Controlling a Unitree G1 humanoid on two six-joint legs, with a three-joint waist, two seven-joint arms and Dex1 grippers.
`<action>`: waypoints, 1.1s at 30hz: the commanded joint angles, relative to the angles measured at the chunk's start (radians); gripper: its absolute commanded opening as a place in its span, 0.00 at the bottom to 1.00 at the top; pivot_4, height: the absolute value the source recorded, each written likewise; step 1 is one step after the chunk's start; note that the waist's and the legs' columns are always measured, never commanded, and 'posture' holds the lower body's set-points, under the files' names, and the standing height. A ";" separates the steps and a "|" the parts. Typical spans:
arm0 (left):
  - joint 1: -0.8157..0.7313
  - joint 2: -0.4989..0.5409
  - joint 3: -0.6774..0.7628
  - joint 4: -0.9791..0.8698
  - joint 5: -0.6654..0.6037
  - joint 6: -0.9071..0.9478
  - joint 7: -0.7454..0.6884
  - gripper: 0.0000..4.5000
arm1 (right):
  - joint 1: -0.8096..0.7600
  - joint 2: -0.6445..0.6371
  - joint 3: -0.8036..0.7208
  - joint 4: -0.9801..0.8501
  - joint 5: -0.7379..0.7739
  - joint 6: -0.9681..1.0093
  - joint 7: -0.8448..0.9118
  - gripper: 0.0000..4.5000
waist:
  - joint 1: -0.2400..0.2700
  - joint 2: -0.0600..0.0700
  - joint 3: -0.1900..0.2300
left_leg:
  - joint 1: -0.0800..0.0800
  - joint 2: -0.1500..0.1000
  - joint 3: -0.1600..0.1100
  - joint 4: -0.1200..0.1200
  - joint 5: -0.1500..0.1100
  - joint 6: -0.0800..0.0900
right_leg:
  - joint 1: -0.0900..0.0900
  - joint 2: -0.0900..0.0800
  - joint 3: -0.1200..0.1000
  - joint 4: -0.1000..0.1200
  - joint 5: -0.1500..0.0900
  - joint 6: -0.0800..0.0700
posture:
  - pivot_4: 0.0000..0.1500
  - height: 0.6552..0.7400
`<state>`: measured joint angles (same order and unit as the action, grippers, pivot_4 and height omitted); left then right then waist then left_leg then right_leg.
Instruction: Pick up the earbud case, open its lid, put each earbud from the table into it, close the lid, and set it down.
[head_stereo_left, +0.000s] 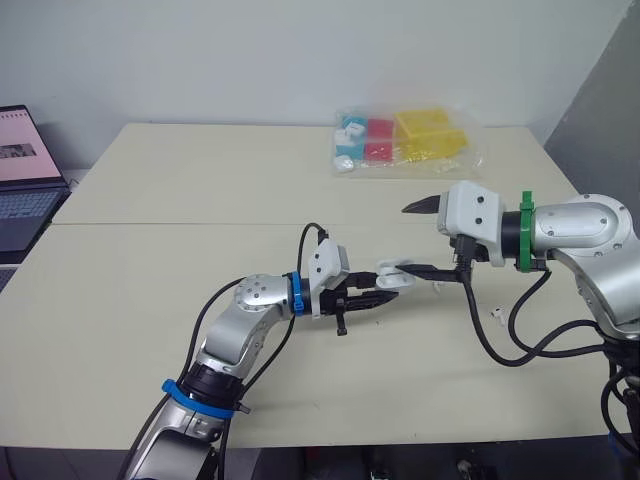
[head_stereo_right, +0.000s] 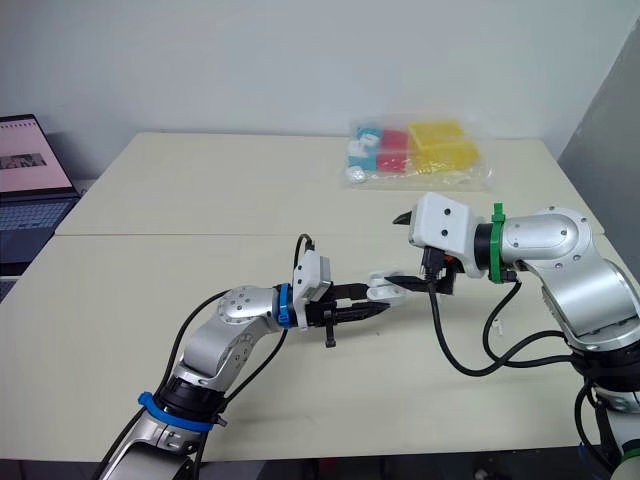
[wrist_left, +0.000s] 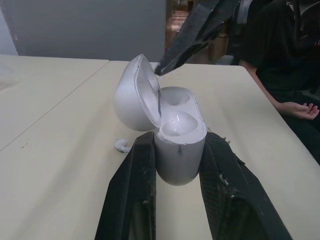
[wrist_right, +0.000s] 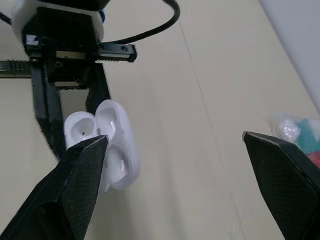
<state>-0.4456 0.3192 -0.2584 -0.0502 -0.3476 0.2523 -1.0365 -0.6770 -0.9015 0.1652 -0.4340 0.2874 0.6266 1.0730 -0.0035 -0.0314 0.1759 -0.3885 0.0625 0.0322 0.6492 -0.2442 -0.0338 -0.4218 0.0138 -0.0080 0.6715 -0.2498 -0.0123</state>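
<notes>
1 earbud case, lid open, in L jaws; R jaws wide at lid; 2 earbuds on table.

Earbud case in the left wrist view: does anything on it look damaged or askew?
The earbud case is held squarely in the left gripper, its lid open. The front rim looks slightly ragged, perhaps chipped; I cannot tell for sure. Nothing else stands out.
</notes>
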 joint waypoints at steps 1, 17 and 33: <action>-0.014 -0.004 0.014 -0.030 0.002 -0.024 0.012 0.18 | 0.005 -0.040 -0.097 -0.049 0.082 0.048 0.035 1.00 | 0.000 0.000 0.000 | 0.000 0.000 0.000 0.000 0.000 0.000 | 0.000 0.000 0.000 0.000 0.000 0.000 | 1.00 1.00; 0.015 0.021 0.041 -0.042 0.030 -0.040 0.076 0.18 | 0.526 -0.040 -0.448 -0.062 0.063 0.437 -0.357 1.00 | 0.000 -0.001 0.000 | 0.004 0.000 0.001 -0.001 0.000 0.000 | 0.002 -0.001 0.001 0.001 0.000 0.000 | 1.00 1.00; 0.030 0.016 0.021 -0.071 0.040 -0.040 0.087 0.18 | 0.651 0.132 -0.408 0.122 0.005 0.246 -0.472 1.00 | -0.001 -0.001 0.000 | 0.004 -0.001 0.002 -0.002 0.000 0.000 | 0.001 0.000 0.003 0.001 -0.001 0.000 | 1.00 1.00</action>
<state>-0.4070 0.3380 -0.2322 -0.0779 -0.3063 0.2209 -0.9504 -0.0216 -0.7689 -0.2311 -0.3063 0.2965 0.8980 0.6084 -0.0048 -0.0319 0.1761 -0.3841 0.0619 0.0337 0.6473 -0.2441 -0.0339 -0.4207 0.0139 -0.0055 0.6729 -0.2503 -0.0123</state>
